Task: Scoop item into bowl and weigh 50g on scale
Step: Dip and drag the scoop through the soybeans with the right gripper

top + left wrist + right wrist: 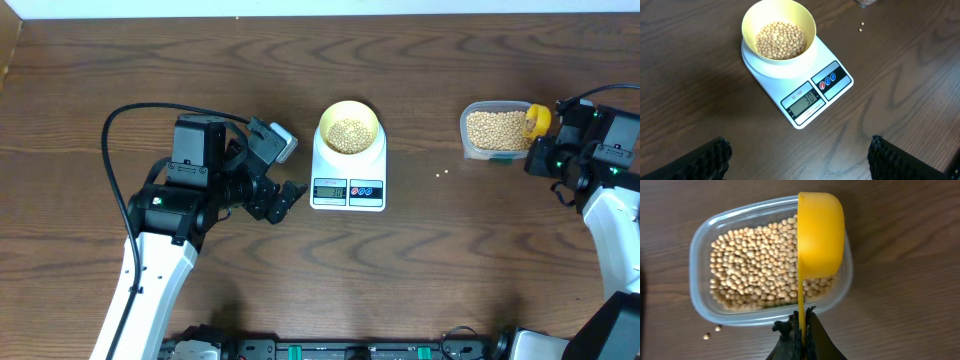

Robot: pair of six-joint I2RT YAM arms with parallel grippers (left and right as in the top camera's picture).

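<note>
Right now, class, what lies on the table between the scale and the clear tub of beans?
Only two stray beans on the otherwise bare table, seen overhead, between scale and tub.

Clear tub (696,295) on dark wood table (150,60); yellow scoop (820,235) tipped on edge over it, seemingly touching rim.

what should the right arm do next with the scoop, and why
Probably dip the scoop down into the beans in the tub for a partial load. The right fingers hold it by the handle above the tub, and the scale under the bowl seems to read 30, short of 50.
</note>
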